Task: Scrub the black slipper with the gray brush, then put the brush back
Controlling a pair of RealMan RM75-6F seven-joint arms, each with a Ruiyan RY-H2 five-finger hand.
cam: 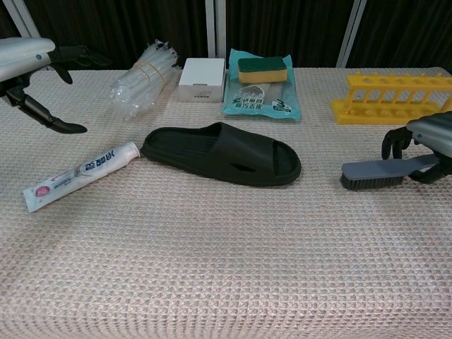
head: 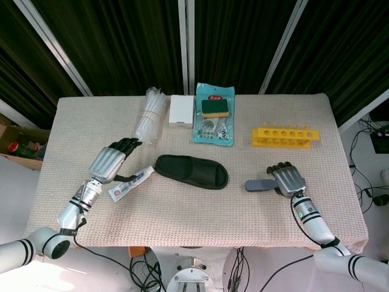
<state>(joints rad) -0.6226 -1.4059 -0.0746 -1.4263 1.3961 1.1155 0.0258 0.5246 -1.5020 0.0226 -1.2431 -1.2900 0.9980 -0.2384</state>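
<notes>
The black slipper (head: 191,171) (cam: 222,154) lies flat in the middle of the table, toe end to the right. To its right the gray brush (head: 256,185) (cam: 378,173) rests bristles-down on the cloth. My right hand (head: 289,179) (cam: 431,134) is down at the brush's handle end, fingers lifted and spread off it, thumb low beside the handle. My left hand (head: 109,161) (cam: 28,53) is held above the table left of the slipper, fingers apart and empty.
A toothpaste tube (head: 129,184) (cam: 81,175) lies at the slipper's heel. At the back stand a bundle of clear plastic (head: 151,112), a white box (head: 181,109), a packet with a green-yellow sponge (head: 214,107) and a yellow rack (head: 284,136).
</notes>
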